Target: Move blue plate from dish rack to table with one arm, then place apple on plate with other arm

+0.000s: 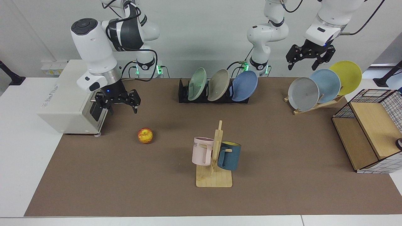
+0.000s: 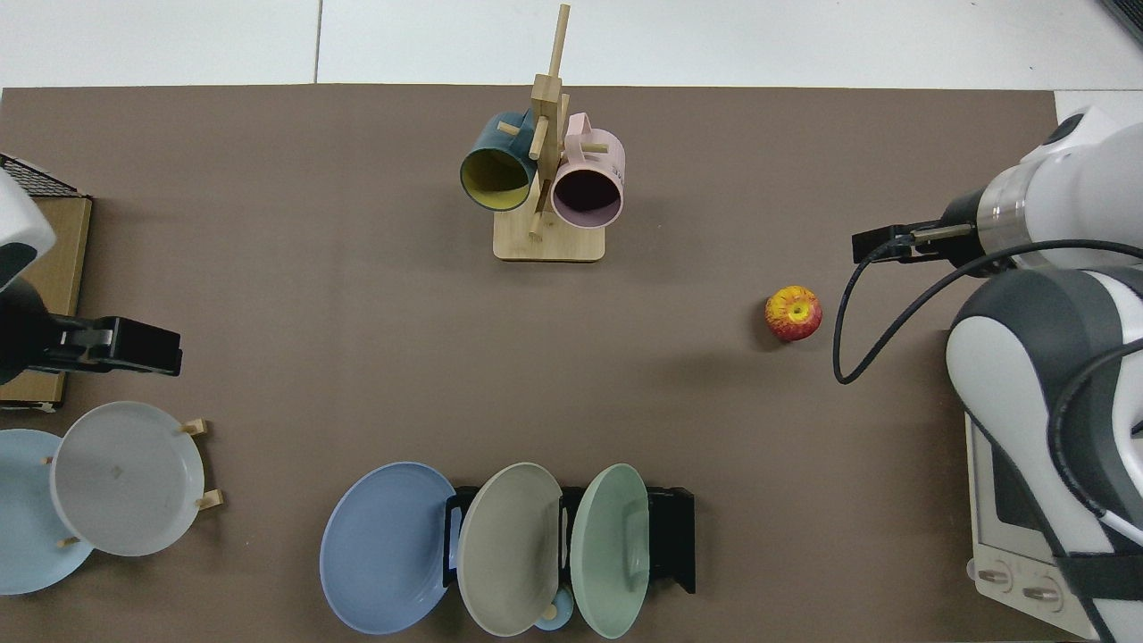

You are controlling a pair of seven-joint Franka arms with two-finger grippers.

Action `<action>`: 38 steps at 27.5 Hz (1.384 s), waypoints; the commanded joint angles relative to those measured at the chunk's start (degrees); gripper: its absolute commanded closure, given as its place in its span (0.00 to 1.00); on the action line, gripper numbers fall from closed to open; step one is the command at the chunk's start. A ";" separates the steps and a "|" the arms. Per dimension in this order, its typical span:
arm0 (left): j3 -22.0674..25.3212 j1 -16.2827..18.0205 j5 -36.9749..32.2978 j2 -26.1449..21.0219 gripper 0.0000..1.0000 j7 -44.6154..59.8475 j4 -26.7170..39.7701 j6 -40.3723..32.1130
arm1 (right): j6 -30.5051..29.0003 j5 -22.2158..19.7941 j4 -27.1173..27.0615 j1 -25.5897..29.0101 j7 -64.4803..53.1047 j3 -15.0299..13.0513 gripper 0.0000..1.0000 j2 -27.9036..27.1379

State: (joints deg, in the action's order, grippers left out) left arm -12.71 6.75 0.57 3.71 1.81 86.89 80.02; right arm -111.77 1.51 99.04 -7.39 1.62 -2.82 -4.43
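1. Three plates lean in the dish rack (image 1: 185, 94): a green one, a beige one and the blue plate (image 1: 245, 85), which sits in the end slot nearest the wooden plate stand (image 1: 314, 106). In the top view the blue plate (image 2: 386, 546) overhangs the end of the rack.
2. Grey, pale blue and yellow plates rest on the wooden stand; the top view cuts off the pale blue one and leaves the yellow one out of frame.
3. Two mugs, pink and dark teal, hang on the mug tree (image 1: 214, 175).
4. On the table (image 1: 125, 188), the apple (image 1: 145, 135) lies apart from everything else.
5. With fingers spread and nothing held, the left gripper (image 1: 306, 59) hangs in the air above the wooden stand.
6. Also spread and empty, the right gripper (image 1: 121, 102) hovers beside a white box (image 1: 62, 103), up and away from the apple.
7. At one table end stands a wire-and-wood basket (image 1: 370, 138); its contents cannot be made out.
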 commanded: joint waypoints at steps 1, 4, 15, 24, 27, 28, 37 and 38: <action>0.58 -0.42 0.92 1.57 0.00 -0.85 2.31 0.05 | 0.94 -0.11 0.98 0.28 -1.01 0.36 0.00 1.17; 0.49 -0.42 0.92 2.27 0.00 -0.85 3.72 0.31 | 0.94 -0.11 0.89 0.36 -1.18 0.36 0.00 1.17; 0.23 -1.65 2.06 9.64 0.00 -0.67 16.97 6.89 | 1.03 -0.11 0.98 0.36 -1.27 0.36 0.00 1.17; -2.32 -2.18 6.28 16.86 0.00 -0.76 33.06 13.14 | 0.85 -0.02 1.77 0.28 -0.74 0.62 0.00 1.79; -3.98 -3.23 6.46 18.00 0.00 -0.76 39.12 16.21 | 0.85 0.07 2.12 0.36 -0.83 0.62 0.00 1.88; -4.77 -3.32 6.55 18.96 0.00 -0.67 41.49 17.88 | 0.85 0.07 2.29 0.36 -0.92 0.62 0.00 1.88; -7.24 -3.41 9.09 23.80 0.01 -1.46 53.37 25.45 | -0.55 -0.11 3.53 -0.86 -0.48 0.62 0.00 1.35; -7.24 -3.67 10.06 23.89 0.01 -1.37 53.99 25.71 | -0.99 -0.19 3.61 -1.21 -0.39 0.62 0.00 1.26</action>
State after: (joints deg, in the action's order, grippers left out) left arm -19.81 3.84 7.97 22.92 1.54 134.39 102.02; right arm -111.38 1.51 100.61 -7.53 1.62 -2.45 -4.23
